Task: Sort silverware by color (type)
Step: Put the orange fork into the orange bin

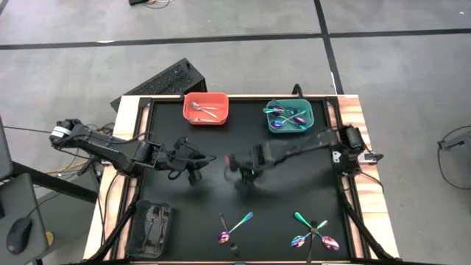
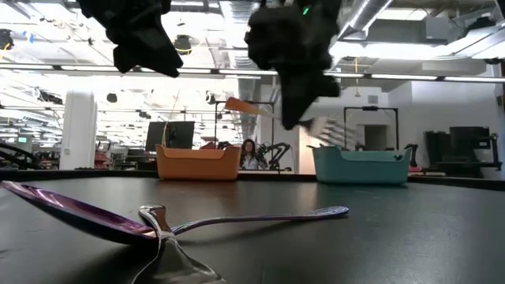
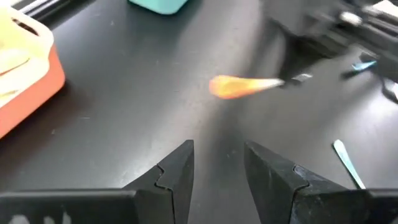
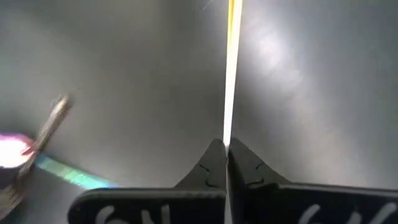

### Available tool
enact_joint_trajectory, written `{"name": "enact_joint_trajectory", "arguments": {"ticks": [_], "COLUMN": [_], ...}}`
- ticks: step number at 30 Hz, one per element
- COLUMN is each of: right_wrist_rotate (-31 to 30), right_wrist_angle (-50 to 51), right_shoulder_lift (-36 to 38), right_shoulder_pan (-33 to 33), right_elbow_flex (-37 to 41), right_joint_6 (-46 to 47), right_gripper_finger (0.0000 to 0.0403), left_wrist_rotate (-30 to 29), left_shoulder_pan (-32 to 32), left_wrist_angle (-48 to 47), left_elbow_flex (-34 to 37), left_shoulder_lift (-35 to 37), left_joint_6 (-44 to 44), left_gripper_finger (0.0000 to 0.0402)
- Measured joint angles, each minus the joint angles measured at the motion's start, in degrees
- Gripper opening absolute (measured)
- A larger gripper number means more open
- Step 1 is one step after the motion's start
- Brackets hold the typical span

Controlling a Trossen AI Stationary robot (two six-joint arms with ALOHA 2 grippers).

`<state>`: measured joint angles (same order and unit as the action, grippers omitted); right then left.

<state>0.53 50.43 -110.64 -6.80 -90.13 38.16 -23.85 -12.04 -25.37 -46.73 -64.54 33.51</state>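
Note:
My right gripper (image 1: 237, 165) hangs over the middle of the black table, shut on an orange-handled utensil (image 3: 239, 87). The utensil's orange end (image 2: 245, 106) points toward my left gripper (image 1: 195, 165), which is open a short way to its left (image 3: 217, 165) and touches nothing. Whether the held piece is a fork or a spoon stays hidden. Iridescent and teal pieces (image 1: 235, 224) (image 1: 313, 234) lie flat near the table's near edge. In the low view a purple spoon (image 2: 87, 213) and a silver fork (image 2: 170, 244) lie crossed in front. My right gripper pinches the orange-handled utensil between its two fingers, at the end away from the orange handle (image 4: 227, 134). The utensil runs straight out past the fingertips, in line with the fingers. It is lifted clear of the table, with the orange end free in the air.
A red bin (image 1: 221, 99) with silver pieces and a teal bin (image 1: 309, 110) with iridescent pieces stand at the far edge. A black bin (image 1: 140, 221) sits at the near left corner. A black box lies beyond the far left corner.

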Motion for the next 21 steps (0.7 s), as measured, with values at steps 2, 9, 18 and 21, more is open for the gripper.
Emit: {"name": "enact_joint_trajectory", "arguments": {"ticks": [2,9,18,21], "right_wrist_rotate": [-0.4,0.2,3.2,5.4], "right_wrist_angle": [-1.8,-6.3,-23.7,-30.6], "right_shoulder_lift": [0.0,-0.6,-0.8,-1.6], "right_shoulder_pan": [3.6,15.4,27.5,30.6], "right_elbow_flex": [0.0,-4.2,-7.5,-7.5], "right_joint_6": [-5.0,-21.0,-34.7,-36.6], "right_gripper_finger": [0.0008,0.0008,0.0008,0.0008], "left_wrist_rotate": [0.5,-0.1,-6.6,-8.3], "left_shoulder_pan": [1.1,4.8,11.2,13.1], "left_wrist_angle": [0.3,-2.6,-4.5,-4.2], "left_elbow_flex": [-0.4,-0.5,-0.5,-0.5], "left_shoulder_lift": [0.1,2.7,6.9,7.5], "left_joint_6": [0.2,1.9,4.3,4.3], "left_gripper_finger": [0.0125,0.0125,0.0125,0.0125]}}
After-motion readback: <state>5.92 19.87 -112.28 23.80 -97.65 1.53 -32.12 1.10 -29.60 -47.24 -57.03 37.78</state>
